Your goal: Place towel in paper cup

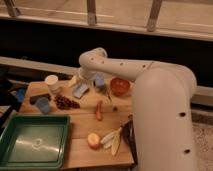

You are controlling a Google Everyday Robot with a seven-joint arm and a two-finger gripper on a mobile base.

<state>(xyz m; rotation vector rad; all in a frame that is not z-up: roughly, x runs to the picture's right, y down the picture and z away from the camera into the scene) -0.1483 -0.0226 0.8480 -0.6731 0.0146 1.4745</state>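
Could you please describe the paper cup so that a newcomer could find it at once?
Start at the wooden table and go to its far left corner, beyond the green tray. The paper cup stands there, left of the towel by the gripper; it is white and taller than the blue cup nearby.

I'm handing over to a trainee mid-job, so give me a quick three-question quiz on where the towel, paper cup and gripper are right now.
1. True or false: the towel is inside the paper cup.
2. The open gripper is just above: A) the towel, B) the green tray, C) the orange bowl.
3. In the camera view, is the paper cup left or right of the towel?

Key: 1 false, the towel lies on the table beside the cup; 2 A; 3 left.
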